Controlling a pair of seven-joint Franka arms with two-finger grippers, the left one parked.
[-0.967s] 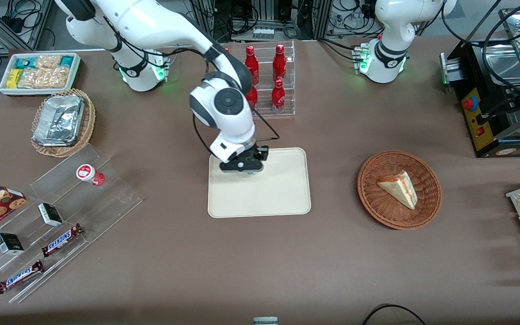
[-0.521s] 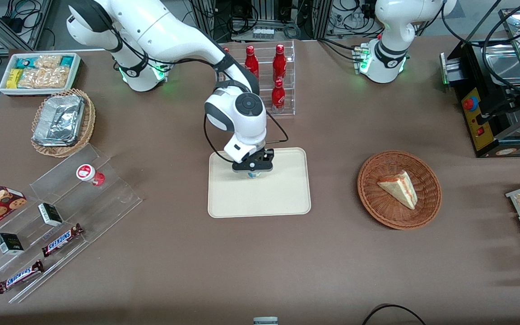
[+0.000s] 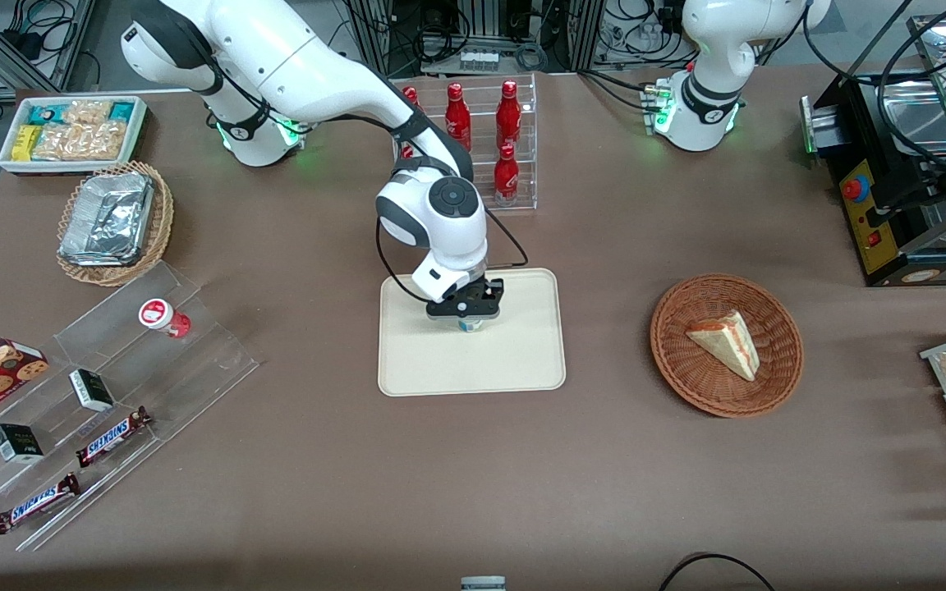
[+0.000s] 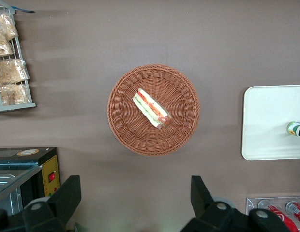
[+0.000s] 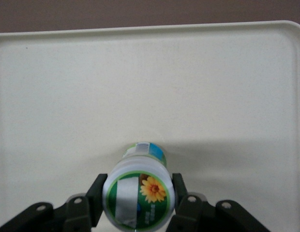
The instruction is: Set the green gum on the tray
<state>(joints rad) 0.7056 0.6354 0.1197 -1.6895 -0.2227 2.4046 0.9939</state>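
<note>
My right gripper [image 3: 468, 318] hangs low over the middle of the cream-beige tray [image 3: 522, 361], shut on the green gum [image 3: 470, 325]. In the right wrist view the gum [image 5: 139, 195] is a white bottle with a green-and-white lid bearing a yellow flower; the black fingers [image 5: 96, 193] press on both sides of its lid, and the tray [image 5: 150, 82] fills the ground below. The bottle's base is at or just above the tray surface; I cannot tell whether it touches. In the left wrist view the gum [image 4: 295, 129] shows over the tray [image 4: 266, 121].
A clear rack of red bottles [image 3: 489, 148] stands just farther from the front camera than the tray. A wicker basket with a sandwich [image 3: 726, 345] lies toward the parked arm's end. A clear stepped shelf with a red-lidded bottle [image 3: 163, 316] and snack bars lies toward the working arm's end.
My gripper has lowered with the green gum over the tray's middle; the arm has swung along with it.
</note>
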